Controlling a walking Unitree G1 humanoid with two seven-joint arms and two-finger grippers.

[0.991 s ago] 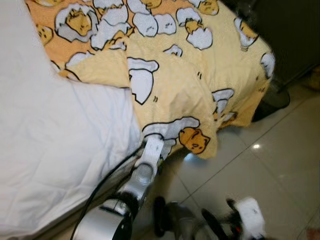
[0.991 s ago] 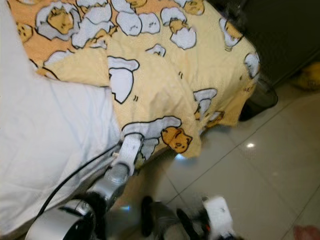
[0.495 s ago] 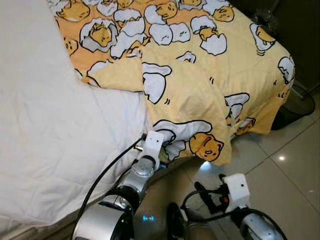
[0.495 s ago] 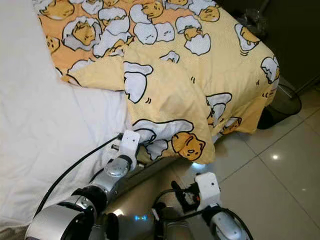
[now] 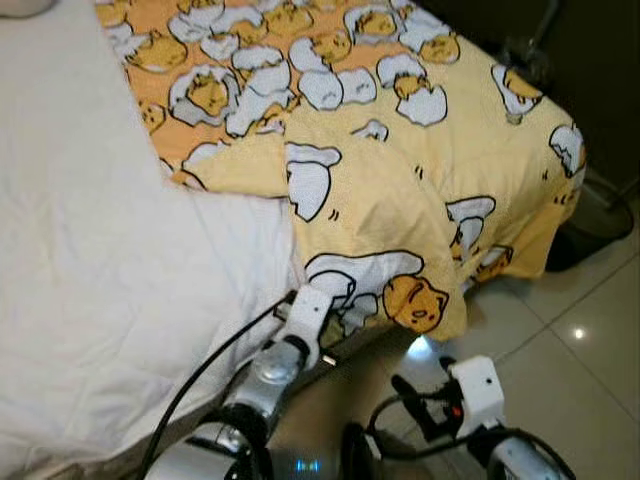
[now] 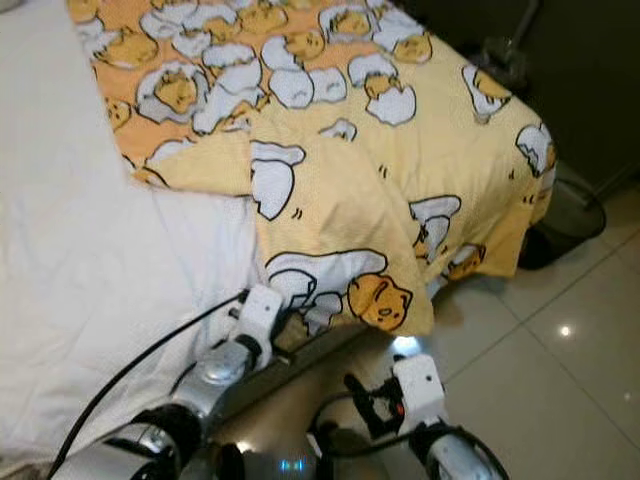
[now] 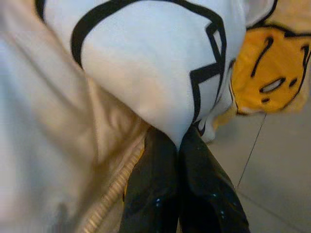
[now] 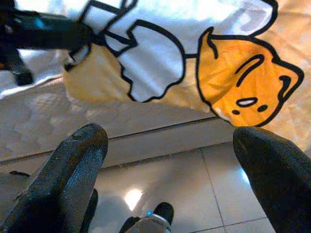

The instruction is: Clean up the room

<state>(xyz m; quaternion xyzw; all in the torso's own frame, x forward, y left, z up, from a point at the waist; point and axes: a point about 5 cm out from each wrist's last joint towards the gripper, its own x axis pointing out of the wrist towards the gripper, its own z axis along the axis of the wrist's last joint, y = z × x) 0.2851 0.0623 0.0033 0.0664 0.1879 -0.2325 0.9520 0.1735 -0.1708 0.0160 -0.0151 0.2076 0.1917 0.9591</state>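
Yellow blanket [image 5: 400,170] with egg-and-chick cartoon prints, spread over the upper middle and right of the head frames, hanging over the bed's corner toward the tiled floor [image 5: 570,350] at lower right. White sheet [image 5: 90,280] across the left half of those frames, with one folded blanket corner lying on it near the centre.

Left gripper [image 7: 180,145] at the bed's edge, lower centre of the left eye frame, fingers pinched together on the blanket's hanging hem; in the left wrist frame, two black fingers [image 7: 150,194] pressed side by side with a fold of white, black-outlined fabric coming out from between their tips. Quilted mattress edge with piping just beside them at lower left of that frame. Black cable [image 5: 215,355] running from the left arm down toward the lower left.

Right gripper [image 8: 170,145] low over the floor, lower right of the head frames, below the drooping blanket corner with the orange chick face; fingers spread wide apart, holding nothing, one at each lower corner of the right wrist frame.

Dark round bin [image 6: 565,215] on the floor at the right edge, just beside the blanket's far corner.
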